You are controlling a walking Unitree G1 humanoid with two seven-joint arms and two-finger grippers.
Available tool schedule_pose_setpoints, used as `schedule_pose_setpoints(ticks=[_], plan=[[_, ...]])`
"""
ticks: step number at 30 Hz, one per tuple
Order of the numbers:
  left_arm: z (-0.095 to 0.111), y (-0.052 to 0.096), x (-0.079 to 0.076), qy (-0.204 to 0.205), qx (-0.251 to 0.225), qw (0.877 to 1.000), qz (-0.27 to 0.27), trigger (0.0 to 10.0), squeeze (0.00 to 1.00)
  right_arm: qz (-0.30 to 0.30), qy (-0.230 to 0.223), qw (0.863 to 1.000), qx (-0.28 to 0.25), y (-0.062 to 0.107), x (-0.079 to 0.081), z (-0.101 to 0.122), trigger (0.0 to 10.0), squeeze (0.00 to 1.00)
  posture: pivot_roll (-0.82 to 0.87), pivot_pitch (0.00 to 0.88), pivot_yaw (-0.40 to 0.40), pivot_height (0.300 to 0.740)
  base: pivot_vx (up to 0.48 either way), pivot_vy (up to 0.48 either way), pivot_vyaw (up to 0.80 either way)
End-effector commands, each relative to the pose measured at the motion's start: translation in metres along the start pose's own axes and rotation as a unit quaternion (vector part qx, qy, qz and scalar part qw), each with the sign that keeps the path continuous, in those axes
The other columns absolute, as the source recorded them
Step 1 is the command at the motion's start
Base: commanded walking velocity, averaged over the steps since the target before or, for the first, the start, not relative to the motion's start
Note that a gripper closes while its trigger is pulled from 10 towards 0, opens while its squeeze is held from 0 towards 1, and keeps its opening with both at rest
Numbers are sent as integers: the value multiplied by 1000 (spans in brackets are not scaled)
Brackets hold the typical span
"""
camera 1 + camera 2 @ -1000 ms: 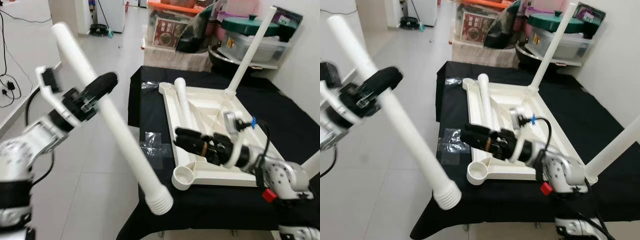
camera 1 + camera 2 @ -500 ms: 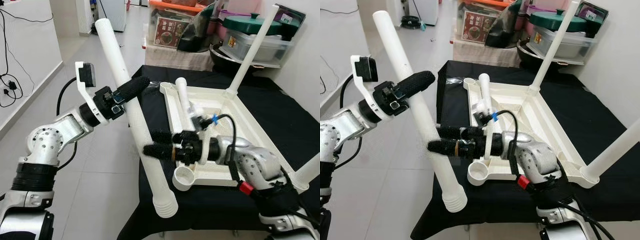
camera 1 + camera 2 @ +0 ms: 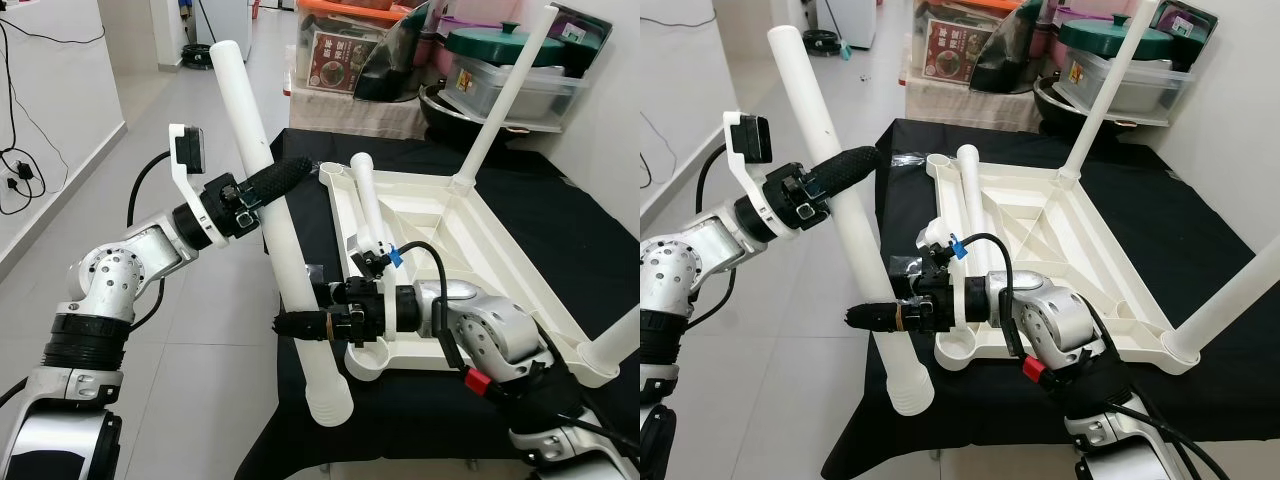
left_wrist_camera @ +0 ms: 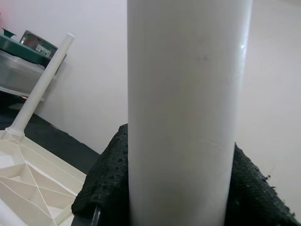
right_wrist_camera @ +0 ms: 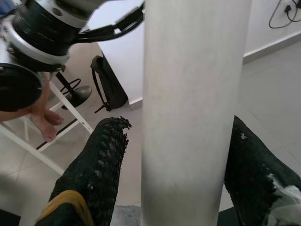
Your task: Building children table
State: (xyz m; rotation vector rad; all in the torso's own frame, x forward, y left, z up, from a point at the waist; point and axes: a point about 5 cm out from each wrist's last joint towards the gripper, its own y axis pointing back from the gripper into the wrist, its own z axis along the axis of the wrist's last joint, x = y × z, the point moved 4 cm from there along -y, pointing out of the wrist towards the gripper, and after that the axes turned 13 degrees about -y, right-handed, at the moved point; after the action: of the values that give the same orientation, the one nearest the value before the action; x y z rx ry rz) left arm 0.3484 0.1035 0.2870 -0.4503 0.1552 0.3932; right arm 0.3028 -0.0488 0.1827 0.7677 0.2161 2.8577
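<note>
My left gripper (image 3: 270, 183) is shut on a long white table leg (image 3: 240, 100), held steeply tilted beside the table's left edge with its threaded end (image 3: 328, 405) down. My right gripper (image 3: 303, 325) reaches left across the corner. It is open, and its black fingers (image 5: 96, 165) straddle the leg's lower part, with a small gap on one side. The white table top (image 3: 470, 230) lies upside down on the black cloth. One leg stands in its far corner (image 3: 505, 95) and another in the near right corner (image 3: 620, 340). The near-left socket (image 3: 363, 358) is empty.
A loose white leg (image 3: 365, 200) lies along the top's left rim. Storage boxes and a lidded pot (image 3: 500, 70) crowd the back. Tiled floor (image 3: 190, 380) lies to the left of the table. A person's bare feet (image 5: 42, 125) and a stand's legs appear beyond the held leg.
The left arm has swung the leg more upright and closer to the table. The right gripper has left the table top and moved left, so its fingers now straddle the leg.
</note>
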Motion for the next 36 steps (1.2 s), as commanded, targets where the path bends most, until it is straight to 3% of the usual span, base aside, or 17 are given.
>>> schedule_pose_setpoints(ticks=[1,15,36], plan=[[2,-6,-2,-6,-5,1000,-10,10000,0,-17,-2,1000,7,0,-5,0,10000,0,45,0,-109,740,0,0,0],[5,-16,-1,-20,-12,999,-22,10000,0,-39,-17,999,4,-20,-10,-3,10000,0,44,0,-114,740,0,0,0],[4,-18,2,-25,-17,999,-20,10000,0,-37,-9,999,-5,-29,-7,5,10000,0,41,0,-112,740,0,0,0]])
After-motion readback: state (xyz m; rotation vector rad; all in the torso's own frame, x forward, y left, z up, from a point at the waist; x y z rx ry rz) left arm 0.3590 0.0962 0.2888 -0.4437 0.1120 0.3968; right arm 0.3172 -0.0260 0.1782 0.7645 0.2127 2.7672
